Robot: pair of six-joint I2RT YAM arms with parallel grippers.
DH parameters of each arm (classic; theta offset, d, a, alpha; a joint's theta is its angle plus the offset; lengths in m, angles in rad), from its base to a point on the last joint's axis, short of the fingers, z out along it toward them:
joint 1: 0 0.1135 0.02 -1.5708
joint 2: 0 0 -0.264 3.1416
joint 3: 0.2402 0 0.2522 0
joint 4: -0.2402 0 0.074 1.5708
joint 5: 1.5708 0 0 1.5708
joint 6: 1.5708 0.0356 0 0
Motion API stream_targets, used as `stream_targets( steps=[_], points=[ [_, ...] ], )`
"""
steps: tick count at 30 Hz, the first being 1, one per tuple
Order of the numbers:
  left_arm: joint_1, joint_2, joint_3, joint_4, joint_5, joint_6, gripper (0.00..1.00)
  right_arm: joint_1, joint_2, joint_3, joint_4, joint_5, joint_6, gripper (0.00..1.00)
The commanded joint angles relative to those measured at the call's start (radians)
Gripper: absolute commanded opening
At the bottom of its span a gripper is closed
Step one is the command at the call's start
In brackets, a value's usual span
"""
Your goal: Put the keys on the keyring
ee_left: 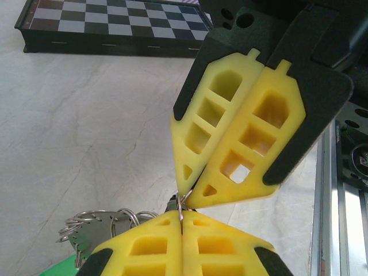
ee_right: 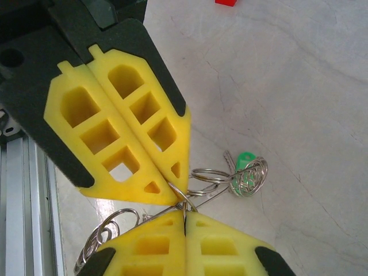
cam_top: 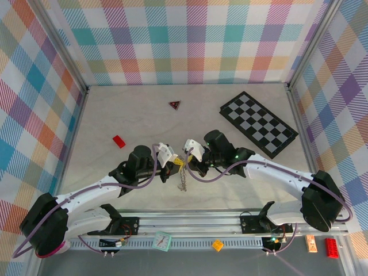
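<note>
Left tool and right tool both pinch the keyring, keys dangling below.

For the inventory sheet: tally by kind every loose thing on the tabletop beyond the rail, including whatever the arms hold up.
Red brick: 1
Dark red triangle: 1
Chequered board: 1
Keyring bunch, hanging above the tabletop: 1
Total: 4
</note>
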Motion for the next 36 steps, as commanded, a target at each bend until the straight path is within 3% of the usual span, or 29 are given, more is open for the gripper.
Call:
stream_targets(
  steps=[1,12,19,26,36],
  points=[
    [-0.007,0.002,0.037,0.015,0.044,0.024,0.00,0.005,-0.002,0.013,0.047,0.024,0.021,0.00],
    [-0.011,-0.004,0.039,0.003,0.033,0.039,0.00,0.006,-0.013,-0.002,0.066,0.069,0.093,0.00],
    [-0.033,-0.032,0.028,-0.007,-0.009,0.108,0.00,0.006,-0.010,0.000,0.041,0.113,0.241,0.00],
    [-0.072,-0.067,-0.031,0.085,-0.104,0.185,0.00,0.003,0.025,0.030,-0.038,0.066,0.385,0.00],
    [-0.088,-0.078,-0.094,0.194,-0.176,0.199,0.00,-0.027,0.041,0.008,-0.010,-0.053,0.486,0.00]
  ],
)
